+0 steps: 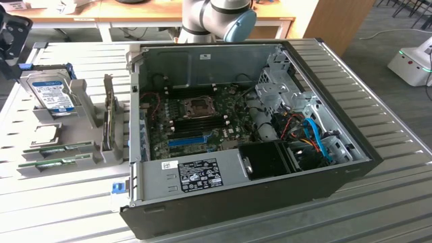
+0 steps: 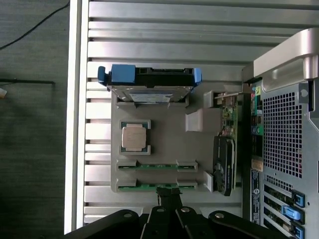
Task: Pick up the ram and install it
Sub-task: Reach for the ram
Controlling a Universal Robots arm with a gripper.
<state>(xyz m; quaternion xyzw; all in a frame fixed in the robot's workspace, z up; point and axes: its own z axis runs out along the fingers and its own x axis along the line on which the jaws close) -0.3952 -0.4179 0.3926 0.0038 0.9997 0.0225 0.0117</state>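
Ext view, far L: gripper [image 2: 168, 193] is hanging high over the gray parts holder [image 2: 167, 144]. Its jaws are clenched together and grasping nothing. In the wrist view the closed fingertips are lining up w/ the outer ram [image 1: 57, 163], but they aren't touching it.

The holder is sitting on the slatted metal table [image 1: 60, 212], just beside the PC case [image 1: 159, 179]. Going back to front in the ext view, the holder is carrying:
- a hard drive [image 1: 50, 93] w/ a blue label, leaning in its cradle
- a CPU [image 1: 42, 134], lying flat
- 2 green sticks, resting on edge in their slots, parallel and close together

The inner ram [image 1: 64, 149] is sitting next to the CPU. The outer ram is sitting at the holder's front edge. Neither is lifted, and neither is in the case.

Next to the R, a dark expansion card [image 1: 109, 119] is standing upright at the holder's side nearest the case.

Centre: the case is lying open on its side w/ the motherboard [image 1: 223, 129] facing up. The CPU socket [image 1: 200, 106] is sitting mid-board, w/ a blue slot [image 1: 187, 140] nearer the front. A black fan [image 1: 270, 159] and blue cables [image 1: 317, 136] are sitting toward the ext view's R. The arm's base [image 1: 209, 20] is standing behind the case.

Far R: a white machine [image 1: 412, 63] is standing on the floor, well apart from the table.
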